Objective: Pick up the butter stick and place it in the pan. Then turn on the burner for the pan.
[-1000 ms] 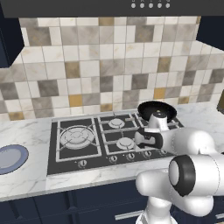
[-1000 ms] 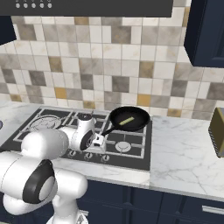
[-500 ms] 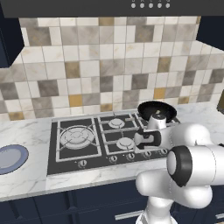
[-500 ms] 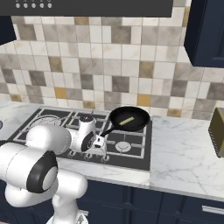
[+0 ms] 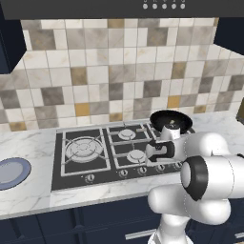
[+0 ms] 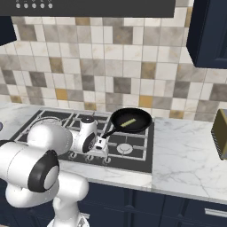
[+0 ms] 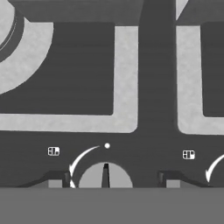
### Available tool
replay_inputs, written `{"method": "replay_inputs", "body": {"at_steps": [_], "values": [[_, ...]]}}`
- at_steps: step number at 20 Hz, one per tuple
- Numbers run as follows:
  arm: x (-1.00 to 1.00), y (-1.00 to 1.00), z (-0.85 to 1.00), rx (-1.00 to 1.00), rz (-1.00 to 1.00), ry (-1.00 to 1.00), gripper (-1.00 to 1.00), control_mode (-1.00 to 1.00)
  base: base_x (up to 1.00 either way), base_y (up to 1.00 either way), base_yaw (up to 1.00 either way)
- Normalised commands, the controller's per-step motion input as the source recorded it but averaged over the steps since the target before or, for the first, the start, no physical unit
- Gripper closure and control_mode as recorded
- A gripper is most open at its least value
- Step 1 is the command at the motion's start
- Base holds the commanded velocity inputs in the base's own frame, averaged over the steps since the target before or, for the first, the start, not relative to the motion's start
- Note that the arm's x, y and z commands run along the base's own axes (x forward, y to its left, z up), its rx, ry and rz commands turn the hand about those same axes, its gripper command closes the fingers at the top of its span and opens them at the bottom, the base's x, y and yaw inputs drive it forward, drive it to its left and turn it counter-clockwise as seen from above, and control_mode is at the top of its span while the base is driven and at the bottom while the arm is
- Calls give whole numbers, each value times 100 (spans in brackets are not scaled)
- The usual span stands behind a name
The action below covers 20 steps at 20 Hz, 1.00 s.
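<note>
end effector [image 7: 105, 180] lower, astride knob [image 7: 105, 175]

In the left base view the arm's white body covered the near part of the pan [image 5: 170, 119], its handle and part of the right-most knob of the stove [image 5: 81, 164]; only a small bit of the butter stick could be made out there. The blue-grey plate [image 5: 12, 171] was cut by the left edge. In the right base view the arm hid the left front of the stove and the left part of its knob row, and a tan box [image 6: 220, 133] on the surface was cut by the right edge. In the hand view the knob [image 7: 105, 175] was cropped at the bottom, the fingers [image 7: 54, 181] showed only their tips, and a second knob's arrow [image 7: 215, 168] ran off the right edge.
</note>
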Motion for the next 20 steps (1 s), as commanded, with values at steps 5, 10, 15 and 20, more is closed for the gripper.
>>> {"method": "replay_inputs", "body": {"at_steps": [5,10,15,20], "values": [[0,0,0,0,0,0,100,-100,0,0,0],[0,0,-5,0,1,1,100,-100,0,0,0],[0,0,-9,0,7,6,100,-100,0,0,0],[0,0,-10,0,15,3,100,-100,0,0,0]]}}
